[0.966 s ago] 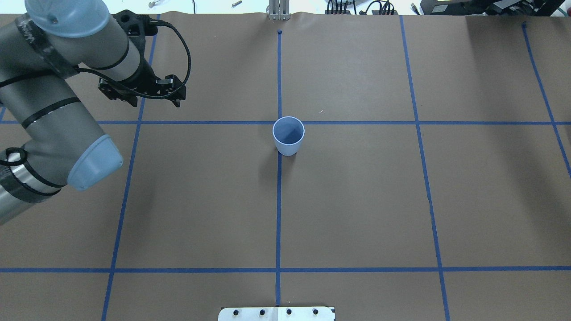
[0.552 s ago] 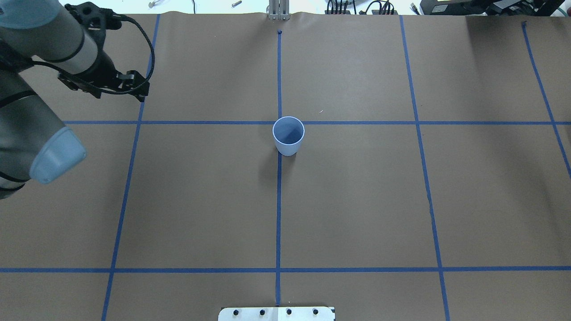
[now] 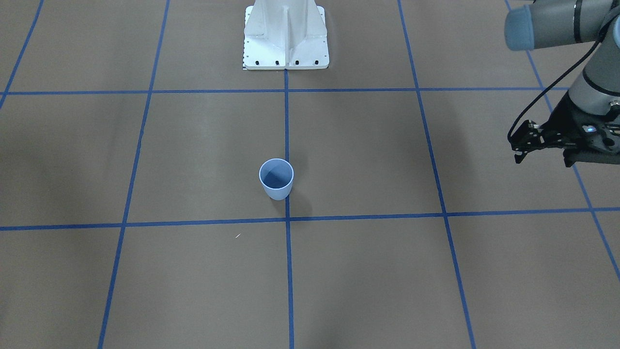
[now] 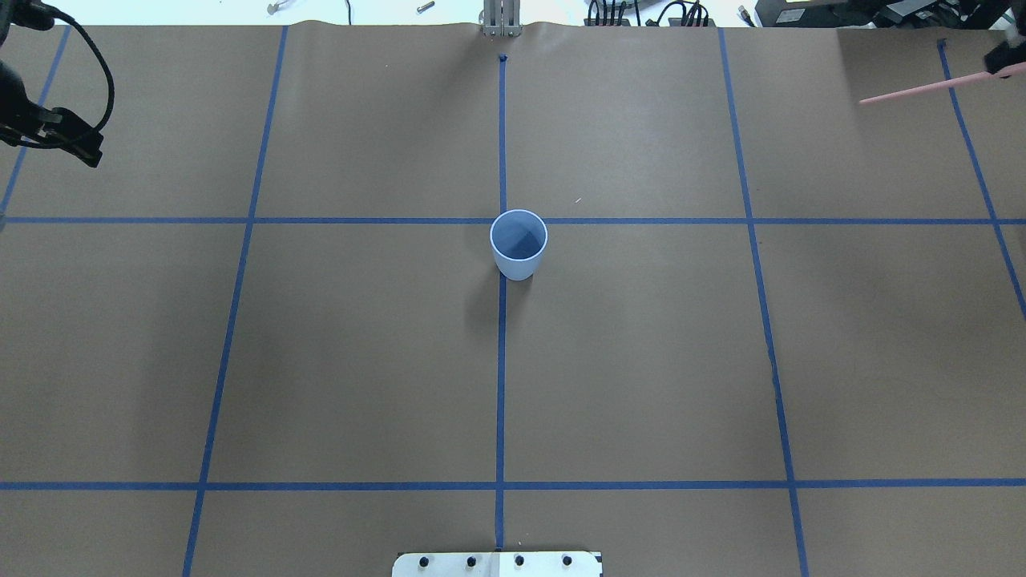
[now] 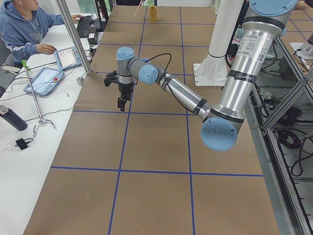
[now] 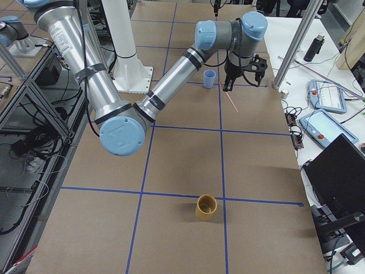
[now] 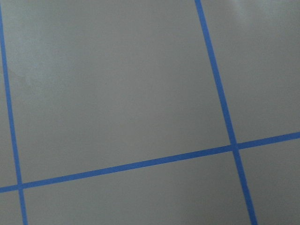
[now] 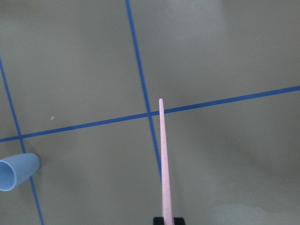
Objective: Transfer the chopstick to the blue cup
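My right gripper is clamped on the pink chopstick, well apart from the upright blue cup; my left gripper hangs with fingers apart.

Bare table on every side of the upright blue cup; yellow cup well apart, rightward.

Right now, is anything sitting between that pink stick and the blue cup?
Nothing visible does. The pink chopstick hangs at the robot's far right, and only bare brown paper with blue tape lines lies between it and the blue cup. The yellow cup sits outside that path.
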`<state>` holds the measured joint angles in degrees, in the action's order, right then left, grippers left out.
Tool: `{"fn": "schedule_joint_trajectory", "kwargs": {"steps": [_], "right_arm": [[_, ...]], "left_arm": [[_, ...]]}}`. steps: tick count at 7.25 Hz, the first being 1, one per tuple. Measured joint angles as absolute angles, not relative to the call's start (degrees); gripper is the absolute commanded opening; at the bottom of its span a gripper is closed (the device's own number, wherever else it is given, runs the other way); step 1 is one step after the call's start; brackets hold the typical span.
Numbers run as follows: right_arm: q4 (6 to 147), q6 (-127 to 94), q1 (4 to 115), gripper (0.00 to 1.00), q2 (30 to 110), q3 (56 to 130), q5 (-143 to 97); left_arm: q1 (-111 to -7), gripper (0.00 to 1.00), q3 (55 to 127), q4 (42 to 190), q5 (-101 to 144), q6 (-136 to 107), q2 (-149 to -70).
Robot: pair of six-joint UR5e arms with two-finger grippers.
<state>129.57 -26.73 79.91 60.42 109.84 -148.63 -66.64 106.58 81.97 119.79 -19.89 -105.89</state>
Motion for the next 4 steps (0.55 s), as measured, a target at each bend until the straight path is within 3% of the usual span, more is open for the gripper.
{"fn": "schedule_joint_trajectory", "kwargs": {"steps": [4], "right_arm": [[102.9,-66.9,65.7,0.0,53.2,104.8,-150.6]], "left_arm": [[-68.7,0.98,103.7,84.7,120.0,-15.2,-103.5]]}}
